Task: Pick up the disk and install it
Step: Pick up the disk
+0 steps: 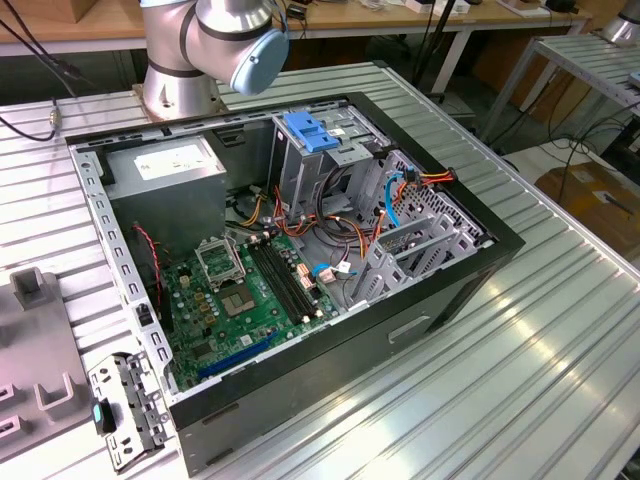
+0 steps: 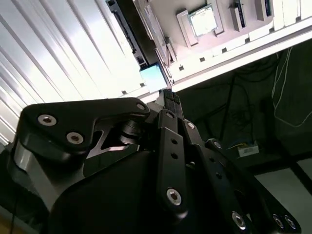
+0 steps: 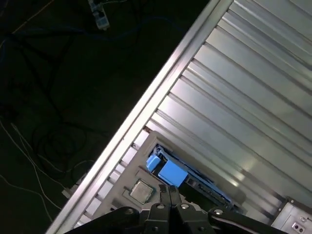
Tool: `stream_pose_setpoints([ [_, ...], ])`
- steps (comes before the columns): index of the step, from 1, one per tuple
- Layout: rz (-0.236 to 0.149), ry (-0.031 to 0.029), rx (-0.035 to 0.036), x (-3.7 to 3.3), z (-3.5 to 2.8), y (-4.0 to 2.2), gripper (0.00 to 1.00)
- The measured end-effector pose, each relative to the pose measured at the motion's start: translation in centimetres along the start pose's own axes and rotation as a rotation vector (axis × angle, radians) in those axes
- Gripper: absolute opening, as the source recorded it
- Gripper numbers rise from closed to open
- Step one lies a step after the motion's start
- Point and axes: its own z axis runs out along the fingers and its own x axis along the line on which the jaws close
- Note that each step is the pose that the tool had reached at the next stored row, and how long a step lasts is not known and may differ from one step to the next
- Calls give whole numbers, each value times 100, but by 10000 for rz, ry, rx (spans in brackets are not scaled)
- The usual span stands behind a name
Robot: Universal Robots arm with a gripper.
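**Disk not lifted; fingers together**

I found the gripper with its fingers pressed together and nothing between them. It was poised high above the blue end of the disk. The disk lay in a grey holder at the ribbed worktop's edge, just beside a square chip. The open computer case stood mid-worktop.

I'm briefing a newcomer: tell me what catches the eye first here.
An open black computer case lying on the ribbed metal table, its green motherboard exposed, dominates the exterior view. In the first wrist view, the black gripper hovers high above the dark, blue-railed disk by the table's edge.
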Motion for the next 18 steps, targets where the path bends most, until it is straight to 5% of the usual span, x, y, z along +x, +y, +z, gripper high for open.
stream_pose_setpoints([
  [18, -3773, 70, 113, 0, 0, 0, 11],
])
